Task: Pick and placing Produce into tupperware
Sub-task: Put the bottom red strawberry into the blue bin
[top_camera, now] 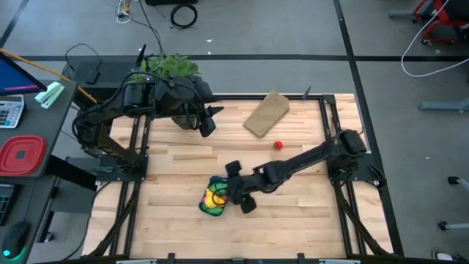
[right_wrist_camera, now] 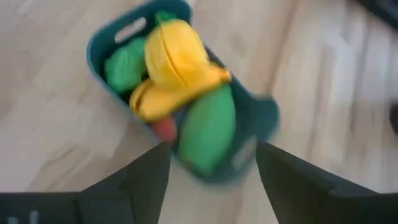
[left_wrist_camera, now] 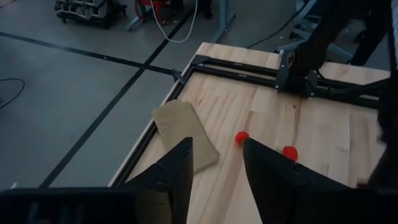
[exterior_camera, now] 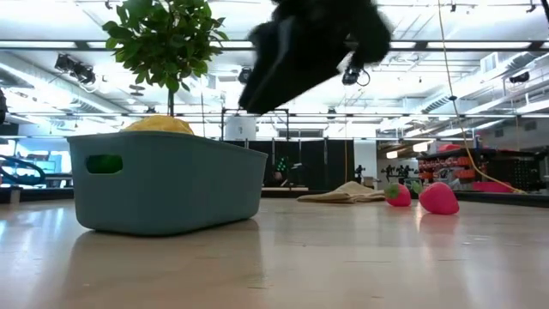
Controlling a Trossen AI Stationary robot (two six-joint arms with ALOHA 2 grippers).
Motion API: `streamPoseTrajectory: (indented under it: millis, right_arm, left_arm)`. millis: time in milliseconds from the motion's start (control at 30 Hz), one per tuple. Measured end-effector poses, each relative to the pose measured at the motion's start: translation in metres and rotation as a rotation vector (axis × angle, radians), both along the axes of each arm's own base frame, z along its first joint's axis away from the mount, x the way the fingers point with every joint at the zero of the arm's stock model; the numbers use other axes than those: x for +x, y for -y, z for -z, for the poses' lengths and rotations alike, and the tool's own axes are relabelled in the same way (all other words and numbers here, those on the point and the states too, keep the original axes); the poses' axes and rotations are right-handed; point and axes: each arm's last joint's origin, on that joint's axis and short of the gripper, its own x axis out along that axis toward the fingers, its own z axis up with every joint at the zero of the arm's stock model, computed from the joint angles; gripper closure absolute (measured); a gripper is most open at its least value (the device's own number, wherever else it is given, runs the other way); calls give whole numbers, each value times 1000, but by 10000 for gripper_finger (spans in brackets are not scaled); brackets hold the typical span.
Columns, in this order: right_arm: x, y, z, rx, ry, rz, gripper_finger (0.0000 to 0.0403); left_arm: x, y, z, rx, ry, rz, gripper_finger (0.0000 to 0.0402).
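- The left gripper (top_camera: 207, 121) waits near the potted plant (top_camera: 170, 67), fingers parted and empty.
- The tupperware (top_camera: 215, 199) sits at the table's front centre, heaped with produce (right_wrist_camera: 180, 74).
- The right gripper (top_camera: 242, 192) hovers just beside it, spread wide, holding nothing.
- A small red piece (top_camera: 278, 145) lies apart; probably light, hard and smooth, best pinched across its middle.

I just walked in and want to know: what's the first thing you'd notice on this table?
The blue tub near the table's front edge, stuffed with a yellow banana and green pieces. The right gripper hangs open just above it. Two small red pieces lie alone by the tan cloth at the back.
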Motion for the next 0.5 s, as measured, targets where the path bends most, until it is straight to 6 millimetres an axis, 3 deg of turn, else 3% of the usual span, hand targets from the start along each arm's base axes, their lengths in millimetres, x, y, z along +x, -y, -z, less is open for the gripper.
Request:
streamPoseTrajectory:
  millis: [133,267,367,500]
  right_arm:
    - [-29,9,-31,85,-87,164,161]
    - [-59,19,-49,180,-185,424,167]
    - [-77,25,-50,252,-223,663,170]
    - [-92,31,-36,308,-232,962,173]
  left_arm:
    - [0,0,0,-1,-5,-1,257]
    - [0,0,0,-2,-5,-1,252]
    - [0,0,1,-11,-1,-7,249]
    - [0,0,1,-33,10,-21,251]
